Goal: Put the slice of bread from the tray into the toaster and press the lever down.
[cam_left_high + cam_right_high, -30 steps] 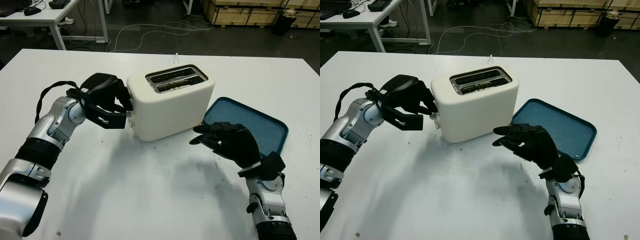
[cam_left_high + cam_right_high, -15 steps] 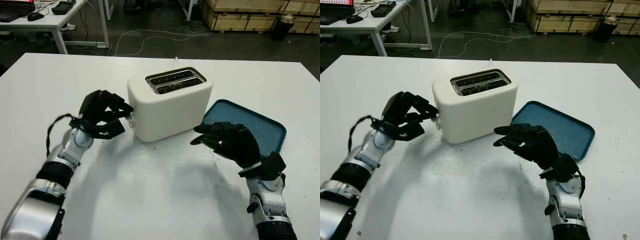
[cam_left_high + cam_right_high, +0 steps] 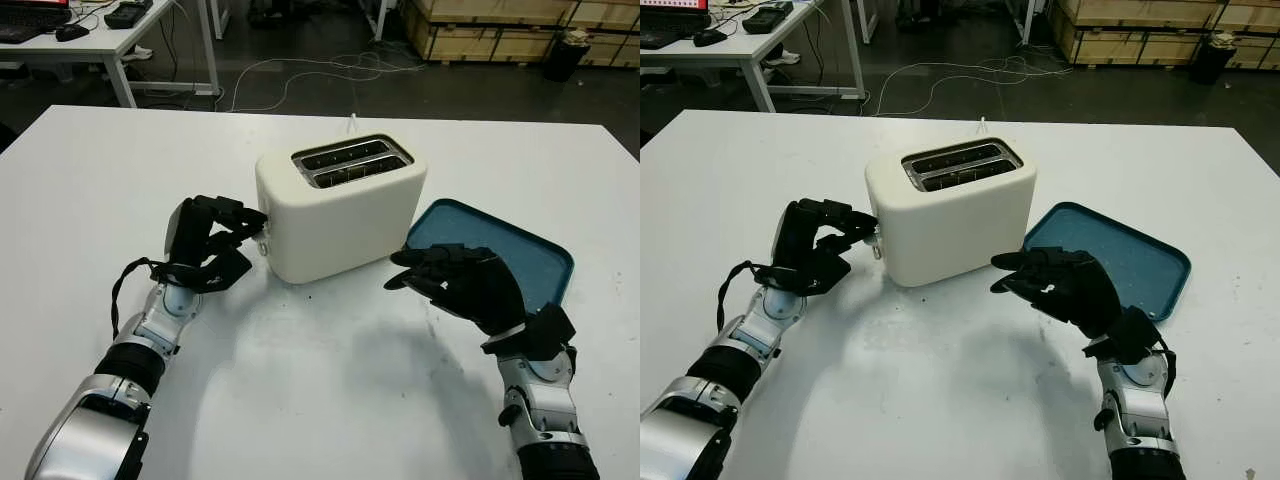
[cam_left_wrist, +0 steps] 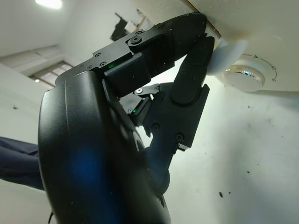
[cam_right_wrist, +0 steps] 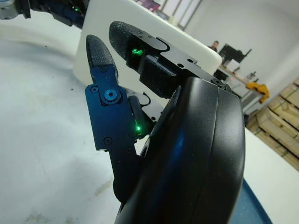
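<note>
White table point(image 3: 320, 400), perhaps speckled; cables on dark floor point(image 3: 300, 70) behind.

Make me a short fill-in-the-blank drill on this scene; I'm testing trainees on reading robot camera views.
1. The left hand has its fingertips at the lever on the ____.
2. The blue ____ holds no bread.
3. The right hand is open, near the toaster's ____ side.
4. The toaster stands on a ____ table.

Missing words: toaster; tray; front; white

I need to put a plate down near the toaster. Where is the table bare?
Bare table lies between the two arms, and behind the toaster. It is crowded at the toaster's lever end, where the left hand presses, and between toaster and tray, where the open right hand hovers.
</note>
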Controlling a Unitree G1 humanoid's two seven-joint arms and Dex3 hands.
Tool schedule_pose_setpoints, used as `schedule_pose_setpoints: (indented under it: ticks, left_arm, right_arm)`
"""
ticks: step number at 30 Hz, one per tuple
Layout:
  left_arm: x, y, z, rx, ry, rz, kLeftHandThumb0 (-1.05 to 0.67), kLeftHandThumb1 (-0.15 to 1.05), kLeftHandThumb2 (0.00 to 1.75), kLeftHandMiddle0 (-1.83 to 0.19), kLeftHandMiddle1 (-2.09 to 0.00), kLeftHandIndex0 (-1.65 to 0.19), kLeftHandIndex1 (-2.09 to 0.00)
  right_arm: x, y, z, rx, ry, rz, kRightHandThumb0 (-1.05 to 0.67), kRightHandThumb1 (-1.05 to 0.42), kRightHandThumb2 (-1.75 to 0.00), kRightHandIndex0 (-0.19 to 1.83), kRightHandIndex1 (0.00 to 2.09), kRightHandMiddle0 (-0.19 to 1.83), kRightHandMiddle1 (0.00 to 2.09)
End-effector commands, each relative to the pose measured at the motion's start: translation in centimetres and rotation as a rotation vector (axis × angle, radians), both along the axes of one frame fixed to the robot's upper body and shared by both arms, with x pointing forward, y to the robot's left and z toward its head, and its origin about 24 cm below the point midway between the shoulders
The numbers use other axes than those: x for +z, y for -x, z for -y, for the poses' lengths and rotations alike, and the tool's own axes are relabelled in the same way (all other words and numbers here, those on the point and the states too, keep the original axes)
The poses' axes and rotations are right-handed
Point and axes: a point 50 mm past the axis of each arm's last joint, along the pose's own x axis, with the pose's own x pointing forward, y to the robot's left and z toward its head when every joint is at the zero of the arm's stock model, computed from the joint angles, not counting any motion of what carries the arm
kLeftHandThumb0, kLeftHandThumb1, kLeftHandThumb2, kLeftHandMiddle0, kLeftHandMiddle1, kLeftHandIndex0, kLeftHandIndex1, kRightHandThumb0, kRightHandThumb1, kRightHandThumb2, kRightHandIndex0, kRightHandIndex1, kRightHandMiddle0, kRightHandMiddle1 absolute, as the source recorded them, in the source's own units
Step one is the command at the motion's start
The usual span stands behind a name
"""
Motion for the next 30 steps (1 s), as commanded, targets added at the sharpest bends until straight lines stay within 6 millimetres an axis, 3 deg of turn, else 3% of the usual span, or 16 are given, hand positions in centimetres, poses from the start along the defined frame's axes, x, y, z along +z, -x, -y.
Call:
schedule_pose_setpoints:
  ticks: [1, 8, 12, 15, 18, 25, 30]
  left_arm:
    - [-6.9, 3.8, 10.0, -0.362, -0.175, -0.326, -0.18, 0.83, 0.0, -0.85, -1.09, -1.24, -0.01]
    - [-4.0, 2.1, 9.8, -0.376, -0.298, -0.167, -0.19, 0.81, 0.0, -0.82, -1.3, -1.26, -0.03]
    - [-6.5, 2.8, 10.3, -0.347, -0.336, -0.288, -0.14, 0.79, 0.0, -0.85, -1.19, -1.27, -0.03]
    - [-8.5, 4.0, 10.8, -0.368, -0.357, -0.391, -0.14, 0.81, 0.01, -0.84, -0.97, -1.23, -0.01]
    - [-9.4, 4.6, 10.8, -0.379, -0.373, -0.439, -0.16, 0.82, 0.0, -0.86, -0.88, -1.22, -0.01]
    - [-9.2, 4.5, 10.4, -0.392, -0.395, -0.428, -0.18, 0.82, 0.0, -0.85, -1.03, -1.24, -0.02]
    - [-6.9, 3.2, 9.8, -0.413, -0.407, -0.306, -0.17, 0.83, 0.0, -0.84, -1.08, -1.24, -0.02]
  right_arm:
    - [-0.1, -0.1, 0.7, -0.017, 0.032, -0.017, -0.44, -0.87, 0.0, 0.99, 0.63, 1.14, 0.0]
    - [-0.1, 0.0, 0.6, -0.016, 0.023, -0.029, -0.45, -0.87, 0.0, 0.99, 0.62, 1.14, 0.0]
    - [-0.1, 0.0, 0.7, -0.017, 0.031, -0.022, -0.46, -0.88, 0.0, 1.0, 0.63, 1.14, 0.0]
    - [-0.2, 0.1, 0.9, -0.019, 0.031, -0.025, -0.44, -0.88, 0.0, 0.99, 0.62, 1.13, 0.0]
    - [-0.2, 0.0, 1.0, -0.021, 0.037, -0.027, -0.45, -0.88, 0.0, 0.99, 0.62, 1.14, 0.0]
    - [-0.2, 0.0, 0.6, -0.008, 0.037, -0.031, -0.45, -0.88, 0.0, 1.0, 0.62, 1.14, 0.0]
    - [-0.3, -0.1, 0.6, -0.006, 0.023, -0.033, -0.44, -0.87, 0.0, 1.0, 0.63, 1.14, 0.0]
